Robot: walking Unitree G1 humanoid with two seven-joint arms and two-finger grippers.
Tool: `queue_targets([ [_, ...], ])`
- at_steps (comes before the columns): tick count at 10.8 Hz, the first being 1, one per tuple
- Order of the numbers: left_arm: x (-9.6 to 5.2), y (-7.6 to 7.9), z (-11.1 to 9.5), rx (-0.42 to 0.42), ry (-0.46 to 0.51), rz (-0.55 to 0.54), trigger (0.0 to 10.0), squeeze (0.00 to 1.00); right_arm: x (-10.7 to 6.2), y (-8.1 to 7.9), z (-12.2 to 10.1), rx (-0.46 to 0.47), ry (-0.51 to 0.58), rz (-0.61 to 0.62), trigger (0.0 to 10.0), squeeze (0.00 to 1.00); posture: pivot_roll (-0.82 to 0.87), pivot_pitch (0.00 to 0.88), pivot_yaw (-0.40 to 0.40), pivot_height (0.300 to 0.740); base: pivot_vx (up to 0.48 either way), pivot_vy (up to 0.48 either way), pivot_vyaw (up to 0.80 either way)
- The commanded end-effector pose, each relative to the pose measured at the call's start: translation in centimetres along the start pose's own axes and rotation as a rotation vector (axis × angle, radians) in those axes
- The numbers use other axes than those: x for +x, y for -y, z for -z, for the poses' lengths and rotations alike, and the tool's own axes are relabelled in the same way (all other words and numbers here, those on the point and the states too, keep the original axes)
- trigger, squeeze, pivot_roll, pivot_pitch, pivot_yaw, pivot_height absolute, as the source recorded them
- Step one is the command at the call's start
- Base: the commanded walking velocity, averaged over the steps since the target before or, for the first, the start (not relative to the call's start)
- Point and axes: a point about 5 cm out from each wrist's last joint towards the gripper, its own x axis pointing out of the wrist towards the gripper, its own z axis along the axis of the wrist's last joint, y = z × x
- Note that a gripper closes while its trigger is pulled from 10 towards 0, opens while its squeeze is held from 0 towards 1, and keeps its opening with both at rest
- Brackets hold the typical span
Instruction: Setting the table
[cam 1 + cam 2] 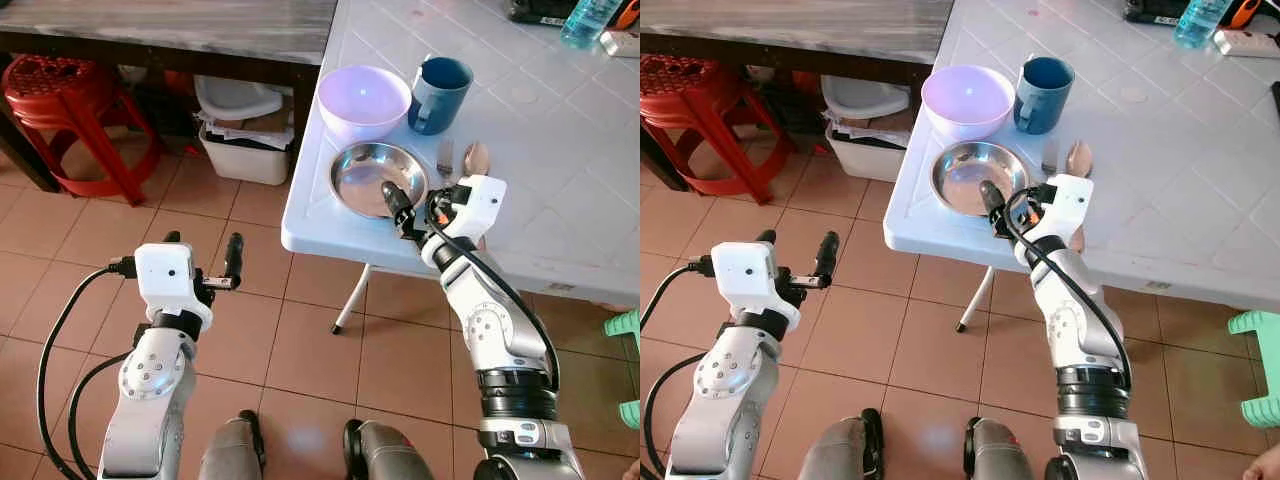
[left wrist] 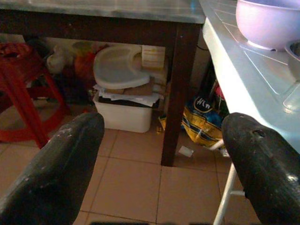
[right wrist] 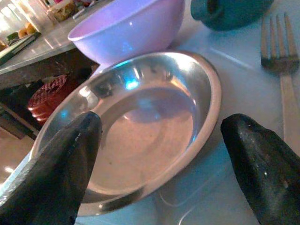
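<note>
My right gripper (image 1: pixel 398 205) hung over the near rim of the steel plate (image 1: pixel 365 175), jaws spread wide and holding nothing. The plate sat near the worktop's (image 1: pixel 560 150) front left corner, the lilac bowl (image 1: pixel 363 100) just behind it and the blue mug (image 1: pixel 440 93) beside the bowl. A fork (image 1: pixel 445 158) and spoon (image 1: pixel 477 157) lay just right of the plate. My left gripper (image 1: pixel 205 260) hovered over the tiled floor (image 1: pixel 250 330), off the worktop, jaws also parted and empty. A red stool (image 1: pixel 70 110) stood at left.
</note>
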Motion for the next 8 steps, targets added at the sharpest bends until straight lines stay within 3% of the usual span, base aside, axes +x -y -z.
queue_targets([
  [1,-0.21,-0.09,0.09,0.005,-0.014,0.01,10.0,0.0,0.26,-0.03,0.13,0.037,-0.009,-0.008,10.0,0.0,0.01,0.225,0.006,0.74,0.0,0.0,0.0],
  [3,-0.32,0.05,0.17,0.005,-0.019,0.02,10.0,0.0,0.67,-0.21,0.57,0.069,-0.04,-0.014,10.0,0.0,0.01,0.231,0.004,0.74,0.0,0.0,0.0],
  [4,-0.4,0.09,0.21,0.006,-0.02,0.023,10.0,0.0,0.72,-0.22,0.78,0.088,-0.052,-0.01,4.4,0.0,0.01,0.231,0.004,0.74,0.0,0.0,0.0],
  [5,-0.48,0.14,0.2,0.004,-0.021,0.025,10.0,0.0,0.76,-0.22,0.86,0.11,-0.055,-0.007,0.0,0.0,0.02,0.235,0.003,0.74,0.0,0.0,0.0],
  [8,-0.43,0.16,0.24,0.003,-0.024,0.034,10.0,0.0,0.7,0.07,1.12,0.149,-0.067,0.018,0.0,0.0,0.02,0.234,0.005,0.74,0.0,0.0,0.0],
])
